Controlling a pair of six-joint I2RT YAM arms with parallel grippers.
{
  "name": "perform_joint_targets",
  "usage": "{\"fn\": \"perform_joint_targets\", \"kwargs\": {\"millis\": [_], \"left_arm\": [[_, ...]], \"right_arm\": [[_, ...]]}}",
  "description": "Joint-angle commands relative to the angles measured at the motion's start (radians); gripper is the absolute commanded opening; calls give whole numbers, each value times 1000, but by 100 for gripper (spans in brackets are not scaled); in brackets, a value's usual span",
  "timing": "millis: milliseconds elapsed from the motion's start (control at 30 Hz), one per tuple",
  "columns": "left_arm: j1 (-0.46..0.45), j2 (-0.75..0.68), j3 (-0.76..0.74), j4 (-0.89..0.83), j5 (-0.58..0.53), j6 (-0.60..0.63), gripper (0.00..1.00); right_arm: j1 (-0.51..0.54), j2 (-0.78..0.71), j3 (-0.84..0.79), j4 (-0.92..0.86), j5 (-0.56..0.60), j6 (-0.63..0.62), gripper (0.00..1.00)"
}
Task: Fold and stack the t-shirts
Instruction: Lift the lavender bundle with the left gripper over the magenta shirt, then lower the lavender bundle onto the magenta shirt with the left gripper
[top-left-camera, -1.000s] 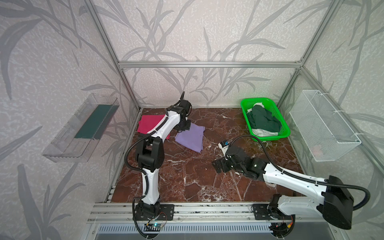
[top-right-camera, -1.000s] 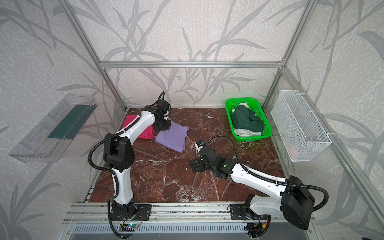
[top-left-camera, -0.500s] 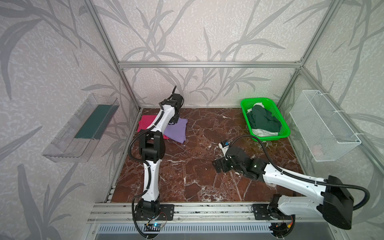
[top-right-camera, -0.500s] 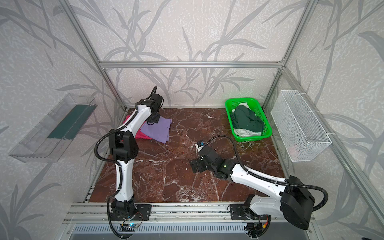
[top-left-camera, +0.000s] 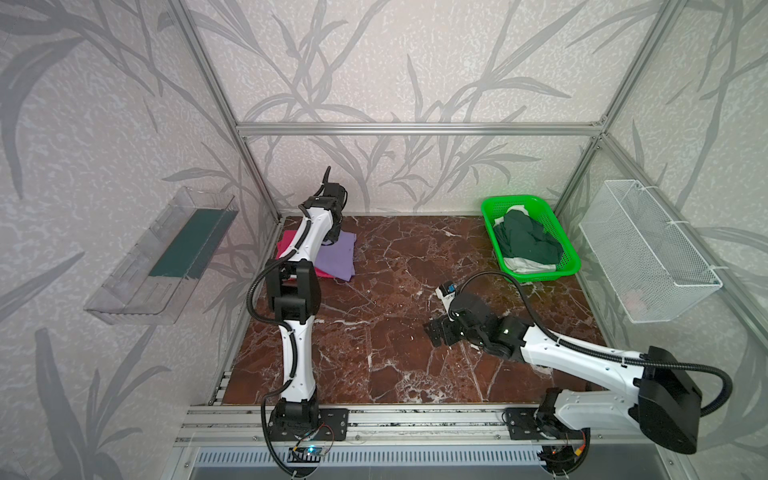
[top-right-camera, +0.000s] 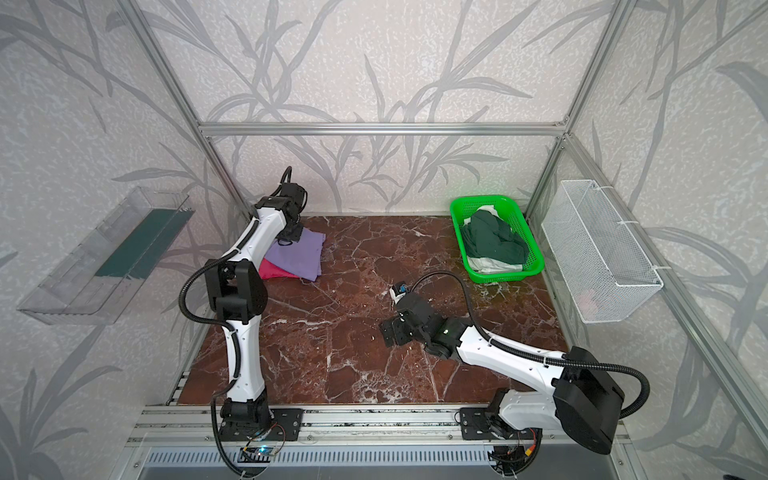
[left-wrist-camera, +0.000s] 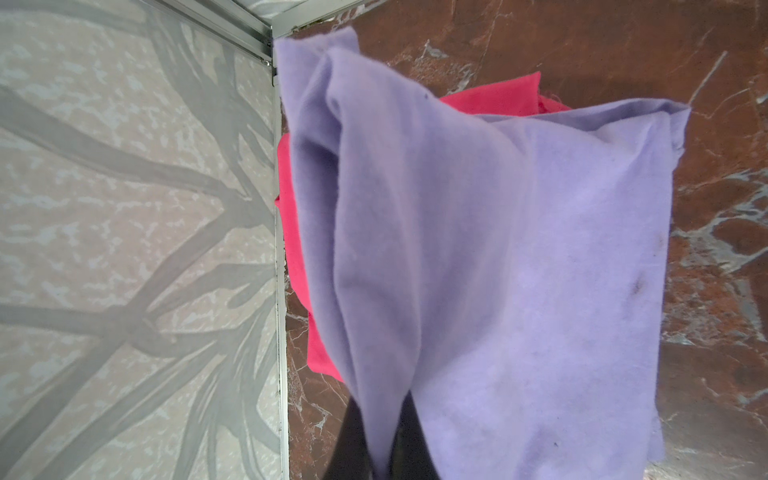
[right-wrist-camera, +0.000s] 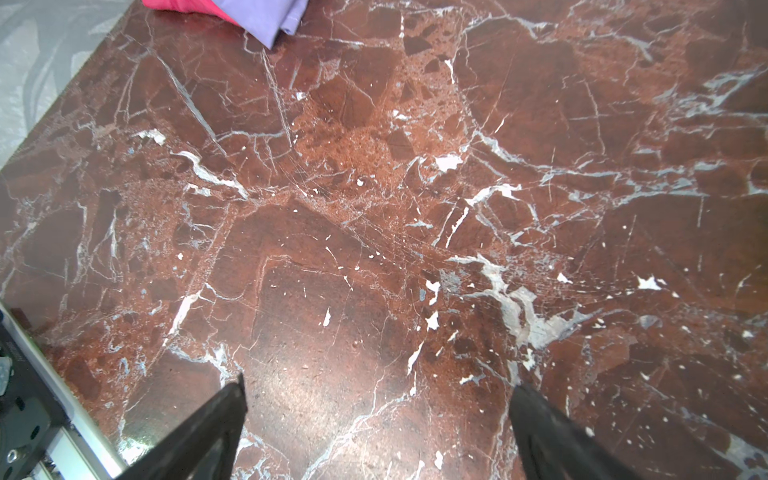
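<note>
**Hidden or unclear.** In the left wrist view we see only the tips of the left gripper (left-wrist-camera: 380, 415), cut off by the frame edge. They are closed tight on a raised fold of the lavender t-shirt (left-wrist-camera: 519, 270). This shirt covers most of the magenta t-shirt (left-wrist-camera: 296, 249), which shows only along two edges. In both top views the left arm (top-left-camera: 309, 239) covers the grip point and part of both shirts. In the right wrist view the right gripper (right-wrist-camera: 379, 380) stands at its widest over the bare marble tabletop (right-wrist-camera: 374, 208) and holds nothing.

**Change.** A second ago the lavender t-shirt lay just beside the magenta one, nearer the table's middle. Now we find it drawn onto the magenta shirt in the back left corner, and the left arm has swung that way with it. The right arm has not moved.

**Containers.** On the left wall, the clear wall tray (top-left-camera: 162, 257) holds a flat dark green liner (top-left-camera: 189, 243). At back right, the green mesh basket (top-left-camera: 570, 266) holds a crumpled dark green garment (top-left-camera: 528, 241) lying on a white garment (top-left-camera: 525, 264). On the right wall, the white wire basket (top-left-camera: 648, 249) holds a pale pink thing (top-left-camera: 633, 300), too faint for us to name.
</note>
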Motion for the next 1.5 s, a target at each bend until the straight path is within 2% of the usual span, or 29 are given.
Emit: {"fn": "perform_joint_targets", "kwargs": {"millis": [0,533,1067,1267,1367,1467], "left_arm": [[18,-70,41,10,19,29,0],[98,-111,66,10,54,18,0],[185,88,169,-33,84,-55,1],[189,67,176,-31,8,-76,41],[188,36,155,-19,12,-88,51],[188,20,122,-3,51,-94,53]], "right_arm": [[-1,9,19,20,-11,3,99],[-2,75,46,37,-46,3,99],[-3,163,85,47,-81,3,99],[-2,199,107,59,-112,3,99],[-2,209,108,66,-120,3,99],[-2,208,100,73,-123,3,99]]}}
